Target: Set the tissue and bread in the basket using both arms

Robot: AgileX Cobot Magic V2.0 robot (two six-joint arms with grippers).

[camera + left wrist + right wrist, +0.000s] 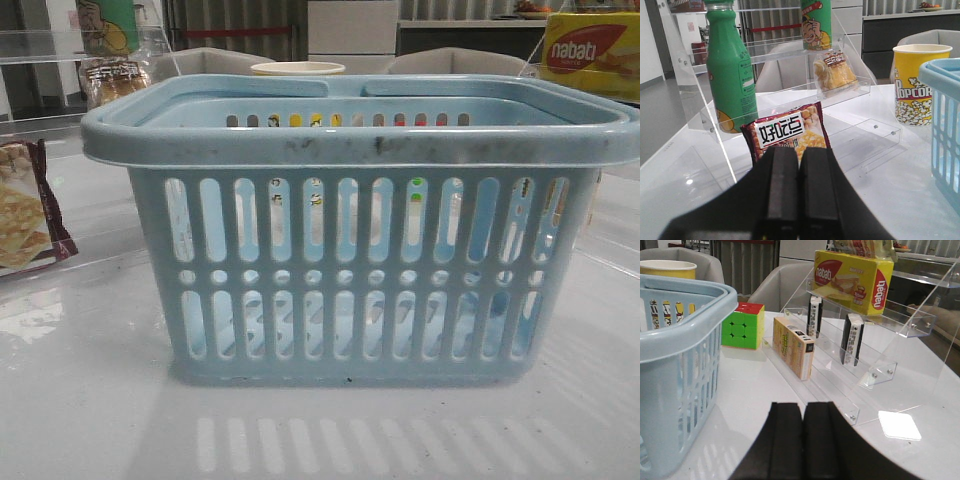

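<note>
Both arms sit low and level, left gripper [798,192] and right gripper [802,440] clenched empty beside the basket [350,150].

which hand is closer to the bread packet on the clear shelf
Left. The left hand, shut and empty, faces the clear shelf holding the bread, with a maroon snack packet between them. The right hand works the basket's other side, and its view never shows the bread.

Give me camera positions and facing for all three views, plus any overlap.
Front: low at table level, facing forward at the basket; no robot parts visible.
Left wrist: above the shut left claw, facing the bread on the clear shelf.
Right wrist: above the shut right claw, facing a tissue on another shelf.
All share the basket.
</note>
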